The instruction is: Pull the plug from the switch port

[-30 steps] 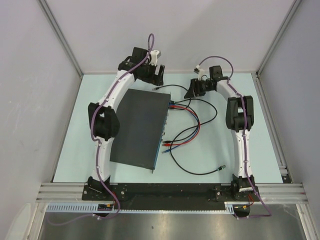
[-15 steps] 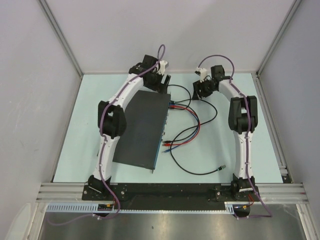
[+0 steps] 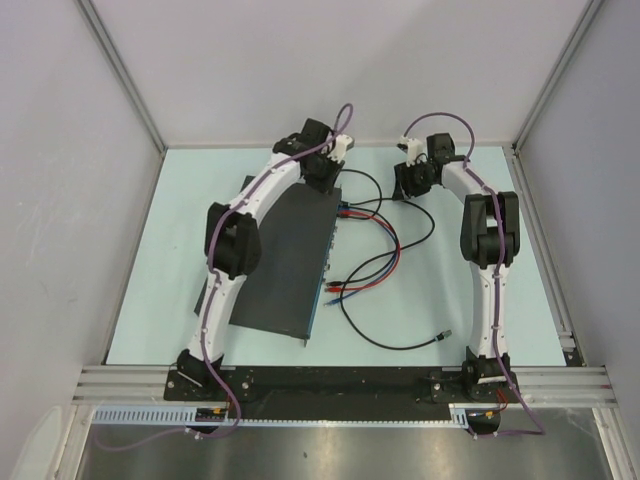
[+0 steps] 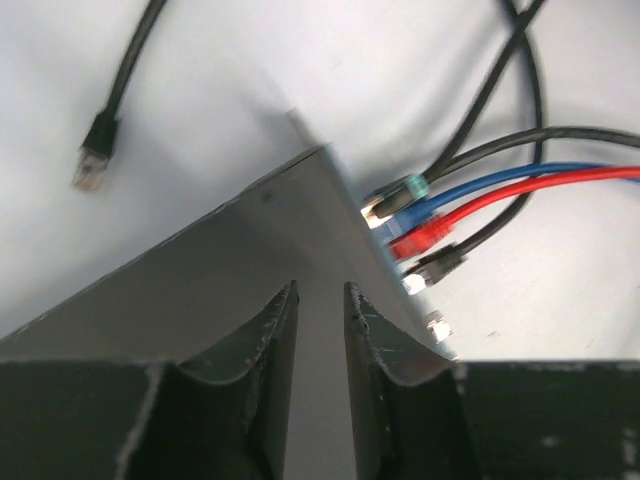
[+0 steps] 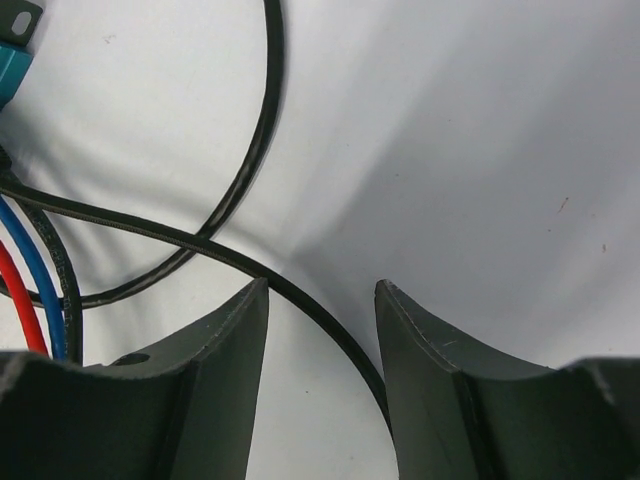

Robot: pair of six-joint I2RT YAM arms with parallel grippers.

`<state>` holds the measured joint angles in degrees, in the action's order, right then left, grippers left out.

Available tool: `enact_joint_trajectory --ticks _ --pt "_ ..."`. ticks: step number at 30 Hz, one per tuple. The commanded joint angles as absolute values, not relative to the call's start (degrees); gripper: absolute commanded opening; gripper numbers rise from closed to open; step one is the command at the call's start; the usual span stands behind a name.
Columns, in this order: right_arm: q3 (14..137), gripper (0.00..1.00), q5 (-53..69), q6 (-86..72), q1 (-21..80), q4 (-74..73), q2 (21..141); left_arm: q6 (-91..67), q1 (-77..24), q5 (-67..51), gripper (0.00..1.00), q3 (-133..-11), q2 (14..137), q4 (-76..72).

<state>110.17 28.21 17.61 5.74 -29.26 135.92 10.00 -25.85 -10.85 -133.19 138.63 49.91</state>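
Note:
The switch [image 3: 285,265] is a flat black box lying left of centre, its socket face turned right. Green-booted, blue, red and black plugs [image 4: 410,215] sit in the sockets at its far end, and more cables [image 3: 340,290] are plugged in lower down. My left gripper [image 3: 328,172] hovers over the switch's far right corner [image 4: 230,270]. It is open by a narrow gap [image 4: 320,290] with nothing between the fingers. My right gripper [image 3: 408,185] stands open [image 5: 322,285] above the table, right of the plugs. A black cable [image 5: 330,320] on the table runs under the gap.
Black, red and blue cables [image 3: 400,250] loop over the table right of the switch. One loose black plug [image 3: 447,335] lies near the front right, another [image 4: 95,160] beyond the switch's far corner. Grey walls and rails enclose the table.
My left arm has swung right along the far edge to the switch's far right corner and its jaws have narrowed. The right gripper has drawn slightly right and narrowed a little.

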Motion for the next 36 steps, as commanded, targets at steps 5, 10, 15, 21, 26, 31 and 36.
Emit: enact_joint_trajectory --ticks 5,10,15,21,26,31,36 --pt "107.4 0.54 26.7 17.6 6.0 -33.0 133.7 8.8 -30.5 -4.8 0.32 -135.4 140.8 41.2" --pt "107.1 0.55 26.8 17.3 6.1 -33.7 133.4 7.8 -30.8 -0.4 0.36 -135.2 142.1 39.4" --pt "107.0 0.55 26.8 17.1 6.1 -33.7 133.2 6.9 -31.0 2.8 0.33 -134.8 142.6 38.7" --pt "106.8 0.55 27.0 17.4 6.2 -34.4 133.4 7.2 -31.2 5.5 0.31 -133.6 142.5 39.0" --pt "106.4 0.56 27.4 17.1 6.5 -34.5 133.6 7.4 -31.1 3.3 0.33 -132.7 142.1 40.1" --pt "106.5 0.57 27.9 17.1 6.3 -34.9 133.7 6.8 -31.5 -4.7 0.44 -133.4 141.6 41.0" --pt "107.1 0.57 28.2 17.1 6.2 -35.6 133.9 7.6 -32.0 -1.6 0.41 -132.5 141.9 40.1"
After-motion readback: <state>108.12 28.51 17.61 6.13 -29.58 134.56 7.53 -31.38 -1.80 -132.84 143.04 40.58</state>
